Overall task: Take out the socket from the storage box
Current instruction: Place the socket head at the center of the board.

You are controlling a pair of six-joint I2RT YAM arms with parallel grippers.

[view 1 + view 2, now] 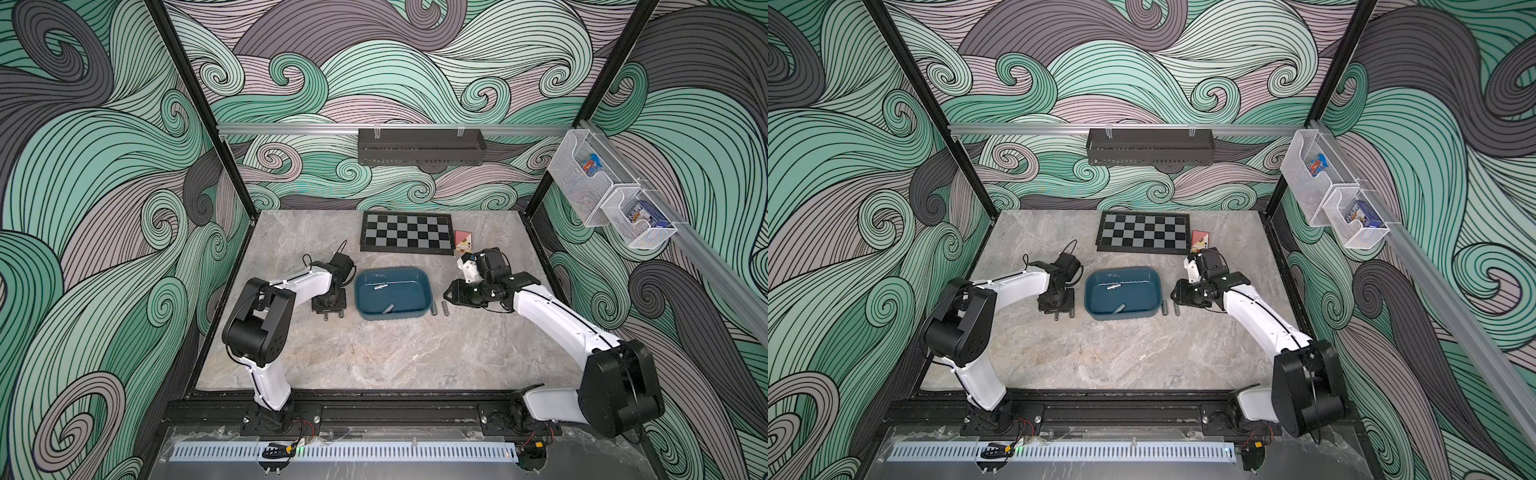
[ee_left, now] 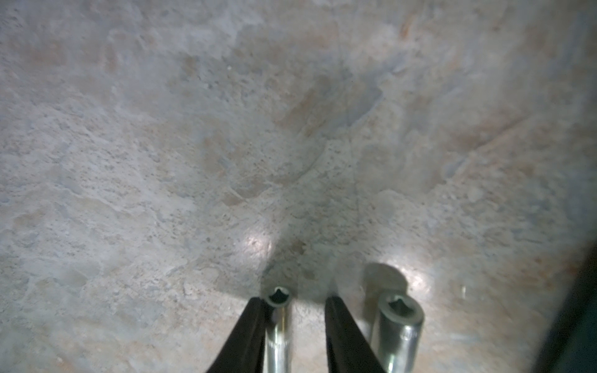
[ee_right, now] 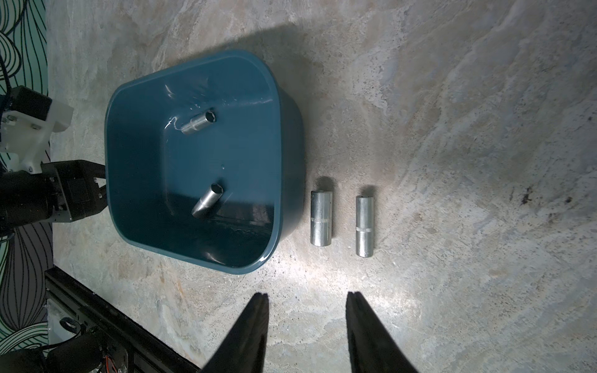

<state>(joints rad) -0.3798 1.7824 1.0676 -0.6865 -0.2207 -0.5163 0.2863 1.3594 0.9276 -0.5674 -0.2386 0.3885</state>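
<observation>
Fingers (image 2: 248, 329) of the left gripper (image 2: 294, 300) stand parted around a freed socket (image 2: 277, 319). One finger touches it and the other shows a clear gap, so nothing is pinched. This socket lies on the table (image 2: 193, 129) just outside the storage box (image 1: 390, 319), on the left arm's side, with a second socket (image 2: 397, 329) close alongside.

On the opposite side of the box the right gripper (image 3: 307, 295) hovers with its fingers spread and empty. A pair of sockets (image 3: 321, 218) lies parallel there, just beside the box wall.

Inside the box a flat socket (image 3: 198, 121) rests on the floor toward the far wall. A leaning socket (image 3: 208, 200) appears propped at the wall nearest the arms' bases.

The step in hand looks like the release of one removed socket, with the task about two-thirds done. Next, the left gripper should lift straight away so neither finger rolls the freed socket. Then one arm should reach over the rim. The flat socket looks the easier pick, while the propped one calls for a tilted approach.
</observation>
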